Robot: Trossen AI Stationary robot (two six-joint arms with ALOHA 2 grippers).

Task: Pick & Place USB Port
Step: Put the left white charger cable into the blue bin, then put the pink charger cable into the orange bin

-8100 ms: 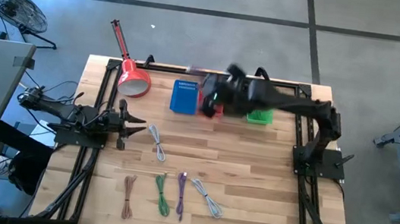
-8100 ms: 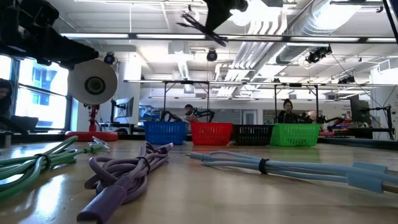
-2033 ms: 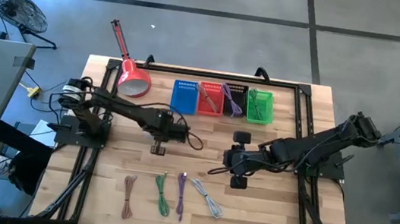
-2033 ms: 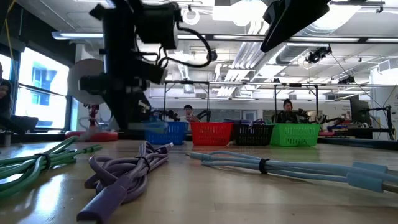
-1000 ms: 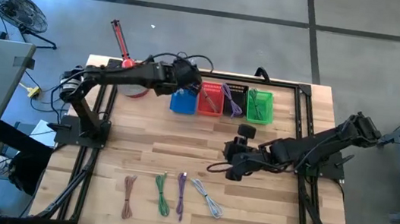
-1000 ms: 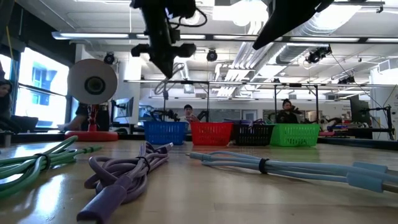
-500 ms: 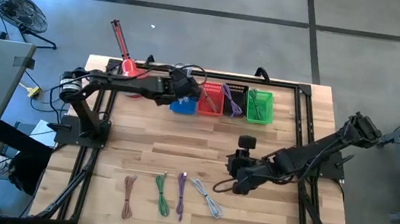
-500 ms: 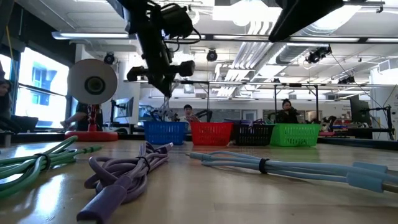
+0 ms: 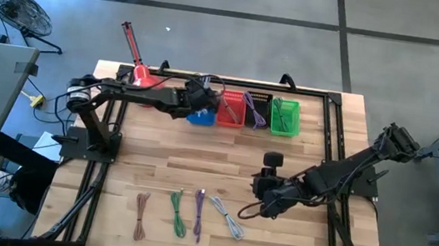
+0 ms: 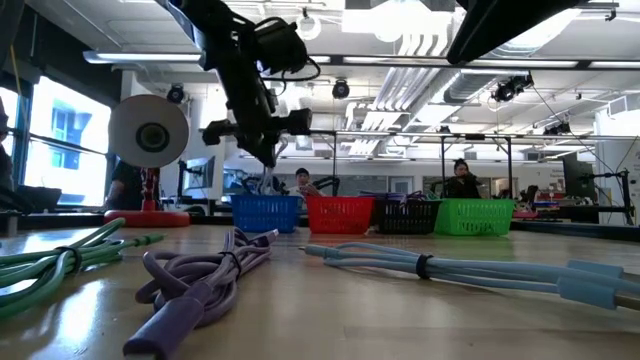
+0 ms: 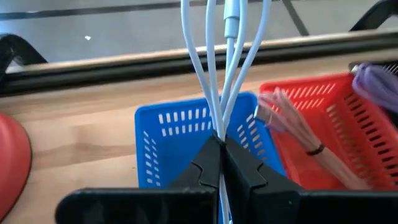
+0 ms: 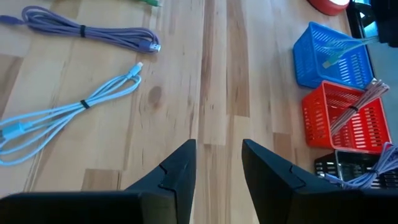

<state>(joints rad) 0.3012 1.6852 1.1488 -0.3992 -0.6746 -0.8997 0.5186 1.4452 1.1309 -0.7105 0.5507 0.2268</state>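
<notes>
Wooden table [image 9: 282, 156]: left gripper [image 11: 221, 163] pinches a pale blue cable [image 11: 214, 68] over the blue basket [image 11: 163, 134]; right gripper [image 12: 218, 162] hovers, fingers apart.

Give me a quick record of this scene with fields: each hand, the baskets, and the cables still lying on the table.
left hand: shut on pale blue cable, above blue basket
right hand: open, empty, over bare table
baskets: blue, red basket, black basket, green basket in a row at the far edge
loose cables: brown cable, green cable, purple cable, light blue cable
</notes>
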